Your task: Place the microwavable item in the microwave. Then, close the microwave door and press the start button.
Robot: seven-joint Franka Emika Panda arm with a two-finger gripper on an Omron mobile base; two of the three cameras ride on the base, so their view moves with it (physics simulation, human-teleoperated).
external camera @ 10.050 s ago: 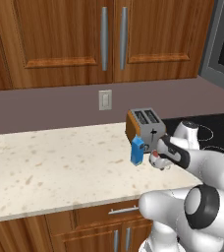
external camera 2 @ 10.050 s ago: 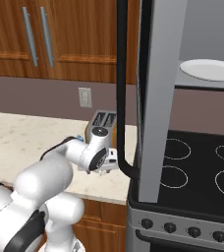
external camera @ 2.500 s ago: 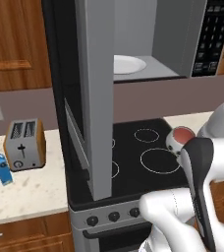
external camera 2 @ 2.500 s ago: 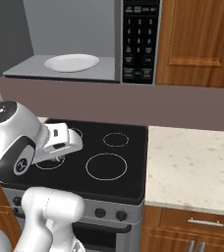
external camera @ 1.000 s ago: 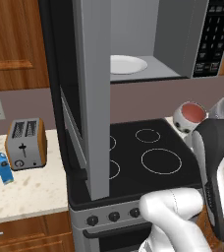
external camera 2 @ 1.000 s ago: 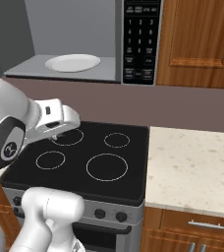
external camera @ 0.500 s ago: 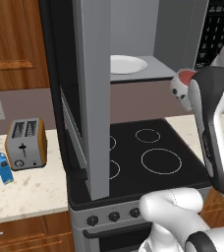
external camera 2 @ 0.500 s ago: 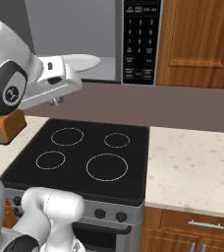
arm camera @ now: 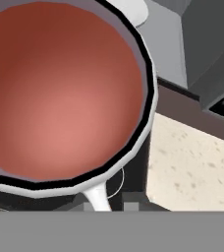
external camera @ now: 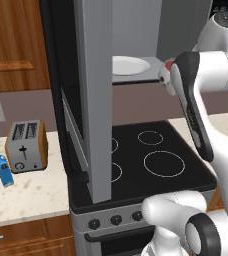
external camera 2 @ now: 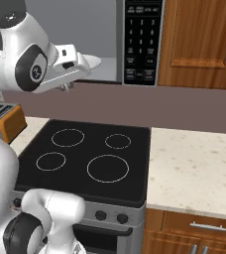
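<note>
The gripper [external camera: 169,80] pinched the mug [arm camera: 60,93] at upper right, beside the microwave [external camera 2: 142,39] opening; placing, shutting the door [external camera: 93,95] and starting remained.

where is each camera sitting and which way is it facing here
Left base view: behind the arm on its left, facing the open microwave door and stove; white arm at right, raising the mug.
Right base view: behind on the right, facing the microwave keypad and counter; arm at left.
Hand view: on the hand, looking into the mug's reddish inside.
Both base views share the stove and toaster.
</note>
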